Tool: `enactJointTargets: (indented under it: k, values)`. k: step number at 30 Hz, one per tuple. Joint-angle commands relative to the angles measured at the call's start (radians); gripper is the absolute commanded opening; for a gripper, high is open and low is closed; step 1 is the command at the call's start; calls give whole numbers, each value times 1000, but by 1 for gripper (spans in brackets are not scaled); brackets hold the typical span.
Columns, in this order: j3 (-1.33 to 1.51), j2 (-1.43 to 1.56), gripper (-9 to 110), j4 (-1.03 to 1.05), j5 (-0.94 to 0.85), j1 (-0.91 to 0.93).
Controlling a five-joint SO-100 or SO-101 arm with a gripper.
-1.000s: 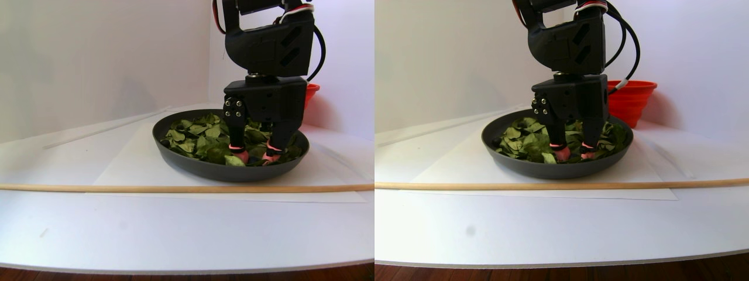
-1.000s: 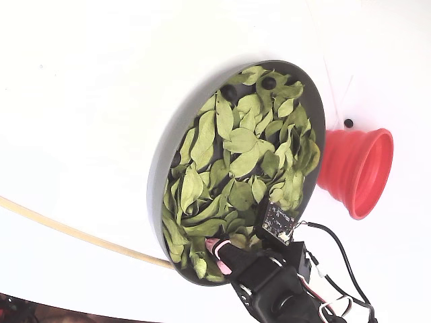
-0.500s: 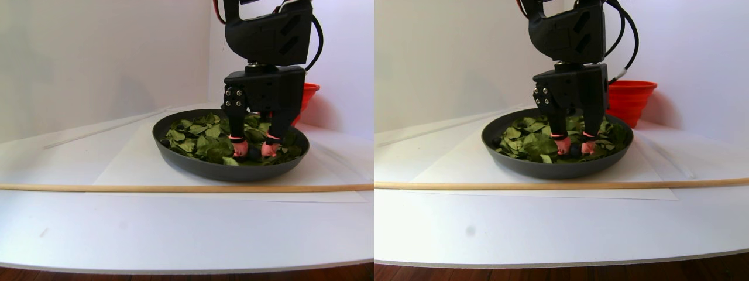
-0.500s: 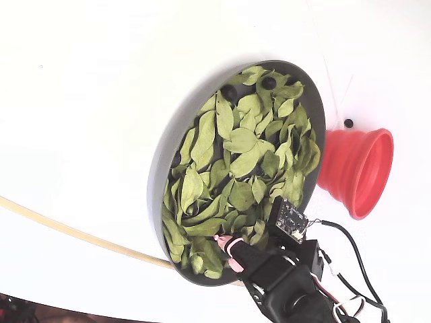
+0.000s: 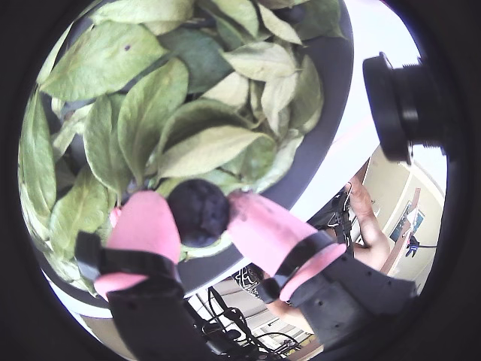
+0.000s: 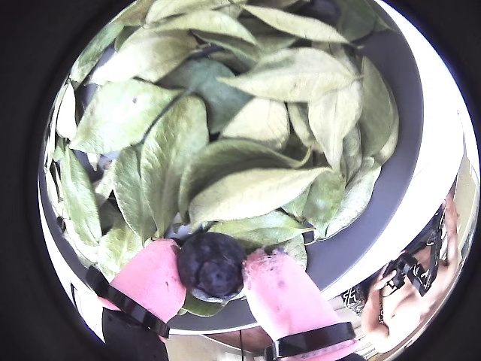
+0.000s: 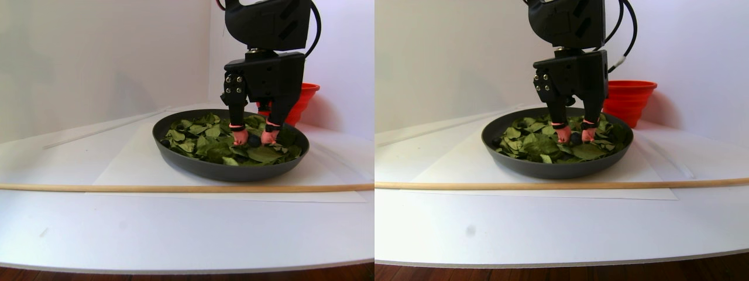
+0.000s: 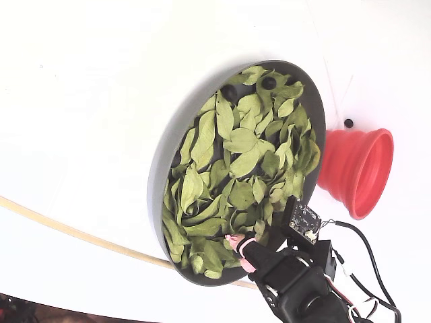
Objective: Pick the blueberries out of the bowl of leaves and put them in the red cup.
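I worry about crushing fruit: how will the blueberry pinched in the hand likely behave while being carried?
The blueberry is small and round, held only at its sides by the hand's pink fingertips, so it could slip or roll out if the hold loosens. Its wrinkled skin suggests softness, so hard squeezing may bruise it. It probably weighs very little.

I count one bowl [image 8: 159,176], one cup [image 8: 357,171], one stick [image 7: 175,188], four berries [image 8: 269,83] showing, one of them pinched; leaves [image 8: 232,141] too many to count.
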Motion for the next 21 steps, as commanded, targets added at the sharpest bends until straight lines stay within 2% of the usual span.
enactJointTargets:
  k: [1, 21]
  values:
    - [-2, 120, 13, 9, -11, 31]
    - [-103, 206, 13, 60, -32, 78]
